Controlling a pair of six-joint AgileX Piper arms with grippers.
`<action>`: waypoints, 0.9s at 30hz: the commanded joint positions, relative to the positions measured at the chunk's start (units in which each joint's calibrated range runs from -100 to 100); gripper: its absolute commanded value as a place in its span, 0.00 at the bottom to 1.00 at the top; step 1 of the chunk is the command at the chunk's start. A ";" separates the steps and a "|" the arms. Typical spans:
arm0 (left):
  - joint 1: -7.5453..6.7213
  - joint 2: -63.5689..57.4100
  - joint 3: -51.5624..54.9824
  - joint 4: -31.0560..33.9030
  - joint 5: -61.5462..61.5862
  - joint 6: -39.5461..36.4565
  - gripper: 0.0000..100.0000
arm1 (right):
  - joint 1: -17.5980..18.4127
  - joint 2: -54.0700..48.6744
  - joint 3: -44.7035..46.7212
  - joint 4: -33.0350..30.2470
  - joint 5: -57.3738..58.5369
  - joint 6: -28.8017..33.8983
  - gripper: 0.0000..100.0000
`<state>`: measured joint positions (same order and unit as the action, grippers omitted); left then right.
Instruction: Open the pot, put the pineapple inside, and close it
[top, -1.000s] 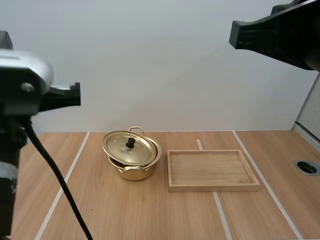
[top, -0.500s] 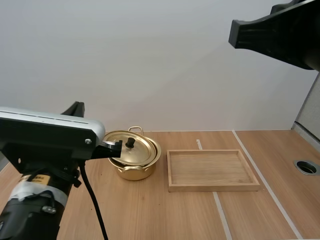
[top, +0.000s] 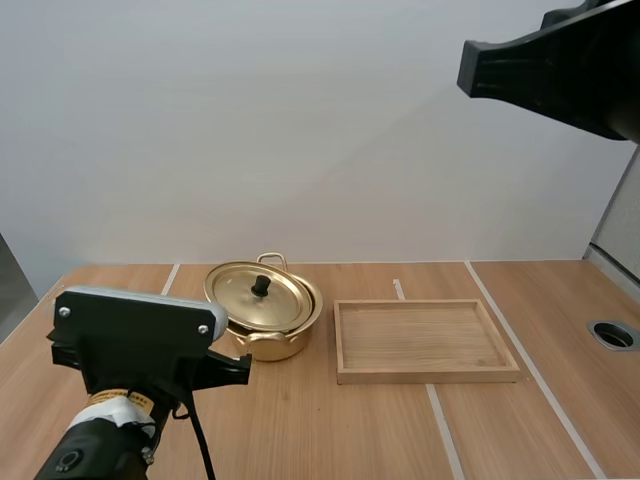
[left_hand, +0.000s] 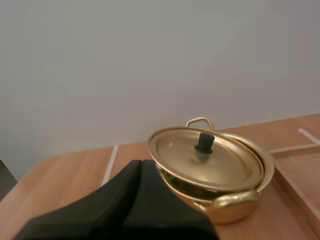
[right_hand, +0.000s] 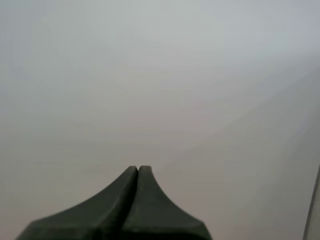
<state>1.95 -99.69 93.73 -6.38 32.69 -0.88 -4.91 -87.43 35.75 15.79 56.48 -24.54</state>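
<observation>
Beside tray (top: 420, 376), lidded pot (top: 268, 340), left pincer (left_hand: 141, 163) closed

A shallow wooden tray (top: 425, 340) lies flat on the wooden table (top: 330, 440); white stripes (top: 446, 440) run along the tabletop, one passing under the tray; a round hole (top: 612, 334) sits near the table's right edge

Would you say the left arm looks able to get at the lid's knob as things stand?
Probably yes: the left gripper, shut, points toward the knob with nothing between them, and the knob stands exposed atop the lid. The gripper would have to open first.
</observation>
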 joint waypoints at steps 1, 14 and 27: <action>-0.06 -0.31 1.65 0.80 2.12 -3.55 0.00 | -0.28 -0.41 -0.42 0.09 -0.36 -0.05 0.00; -0.06 -0.31 6.27 2.59 -3.30 -6.81 0.00 | -0.28 -0.41 -0.42 0.09 -0.36 -0.05 0.00; -0.06 -0.31 6.27 8.42 -3.46 -13.19 0.00 | -0.28 -0.41 -0.42 0.09 -0.36 -0.05 0.00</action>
<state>1.95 -99.69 99.92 1.49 31.18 -13.39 -4.91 -87.43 35.75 15.79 56.48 -24.54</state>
